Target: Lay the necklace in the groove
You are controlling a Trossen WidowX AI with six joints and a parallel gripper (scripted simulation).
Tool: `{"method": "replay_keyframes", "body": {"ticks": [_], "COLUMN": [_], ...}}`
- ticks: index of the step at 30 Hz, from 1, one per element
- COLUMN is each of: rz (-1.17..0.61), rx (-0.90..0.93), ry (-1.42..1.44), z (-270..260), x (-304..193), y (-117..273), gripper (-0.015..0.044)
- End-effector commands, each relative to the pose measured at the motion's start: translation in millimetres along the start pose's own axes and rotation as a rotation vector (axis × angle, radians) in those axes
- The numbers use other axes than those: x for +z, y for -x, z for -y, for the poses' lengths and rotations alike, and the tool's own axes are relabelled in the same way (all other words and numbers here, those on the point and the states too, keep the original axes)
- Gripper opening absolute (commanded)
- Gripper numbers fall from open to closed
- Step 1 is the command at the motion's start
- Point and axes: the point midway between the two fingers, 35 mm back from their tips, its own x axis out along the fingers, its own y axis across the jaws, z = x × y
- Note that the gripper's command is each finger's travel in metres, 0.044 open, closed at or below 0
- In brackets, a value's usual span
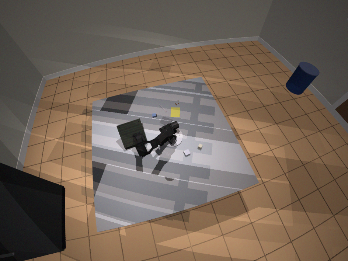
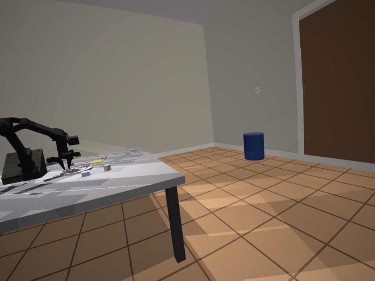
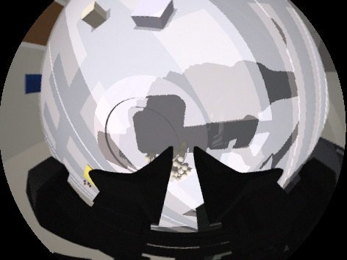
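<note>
Narrowly parted, the gripper's (image 1: 173, 139) (image 2: 66, 168) (image 3: 183, 148) jaws hold nothing I can confirm. Below lies the pale round bead board (image 1: 180, 140) (image 2: 89, 167) (image 3: 147, 82); the smaller necklace (image 2: 67, 171) (image 3: 180, 170) bunches near its edge, probably light, limp, slippery, best pinched across several beads.

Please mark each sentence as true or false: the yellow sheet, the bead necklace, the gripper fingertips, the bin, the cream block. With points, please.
1. The yellow sheet lies on the round board. False: the yellow sheet (image 1: 175, 112) (image 2: 97, 161) (image 3: 88, 175) lies beside the round board (image 1: 180, 141) (image 2: 89, 167) (image 3: 147, 82).
2. The fingertips of the gripper (image 1: 168, 140) (image 2: 66, 169) (image 3: 183, 147) stand apart. True.
3. The bead necklace follows the whole groove. False: many beads of the necklace (image 3: 180, 170) are bunched near the fingertips.
4. The bin (image 1: 300, 80) (image 2: 253, 146) (image 3: 33, 84) is blue. True.
5. The cream block (image 1: 199, 146) (image 2: 107, 167) (image 3: 95, 15) is outside the round board. True.
</note>
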Motion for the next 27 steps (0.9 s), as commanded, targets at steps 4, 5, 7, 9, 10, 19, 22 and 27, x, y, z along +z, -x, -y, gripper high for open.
{"method": "replay_keyframes", "body": {"ticks": [4,5,7,9,10,19,22,27], "rz": [0.003,0.003,0.003,0.003,0.003,-0.002,-0.002,-0.002], "rx": [-0.003,-0.004,-0.004,-0.004,-0.004,-0.002,-0.002,-0.002], "ry": [0.008,0.008,0.008,0.008,0.008,0.001,0.001,0.001], "z": [0.7,0.8,1.1,1.4,1.4,1.3,1.3,1.3], "x": [-0.5,-0.6,-0.6,-0.6,-0.6,-0.6,-0.6,-0.6], "y": [-11.3,-12.9,-16.1,-18.2,-18.4,-16.1,-16.1,-16.1], "gripper": [0.0120,0.0120,0.0120,0.0120,0.0120,0.0000,0.0000,0.0000]}}
